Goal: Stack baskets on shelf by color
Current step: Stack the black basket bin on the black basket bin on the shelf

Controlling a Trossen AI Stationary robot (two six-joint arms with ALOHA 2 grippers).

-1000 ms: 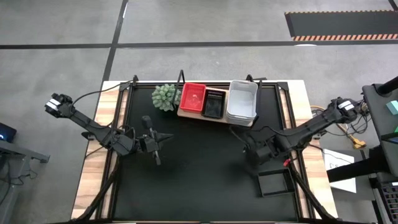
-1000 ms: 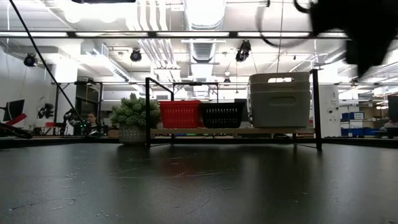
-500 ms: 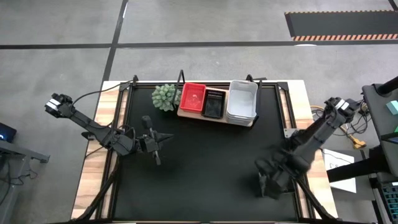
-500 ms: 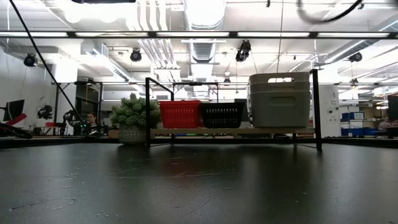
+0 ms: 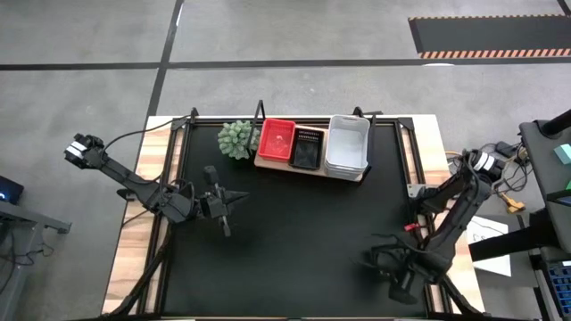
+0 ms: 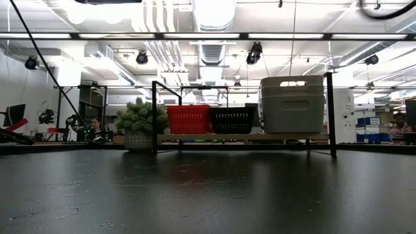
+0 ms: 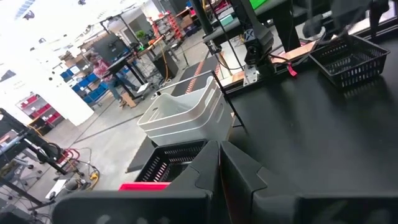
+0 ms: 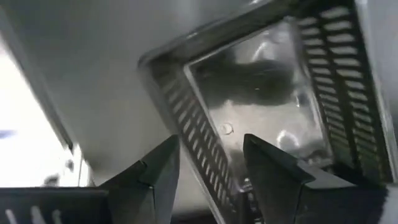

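Note:
On the wooden shelf [image 5: 357, 175] at the far side stand a red basket [image 5: 277, 141], a black basket [image 5: 307, 150] and a stack of white baskets [image 5: 347, 145]. Another black basket [image 7: 349, 57] rests by its bottom on the mat near the table's near right corner. My right gripper [image 5: 393, 267] is open just above it, pointing down, and hides most of it in the high view. In the right wrist view its fingers stand one on each side of the basket's side wall [image 8: 202, 146]. My left gripper [image 5: 225, 203] is shut and empty over the mat's left middle.
A green spiky plant [image 5: 236, 138] stands left of the shelf. A black frame [image 6: 154, 117] rises around the shelf at the table's far edge. Open black mat [image 5: 294, 241] lies between the two arms. A person sits in the room behind [image 6: 96, 127].
My right gripper has swung from over the mat's right middle toward the table's near right corner and come down over the loose black basket there. The basket has stayed in place.

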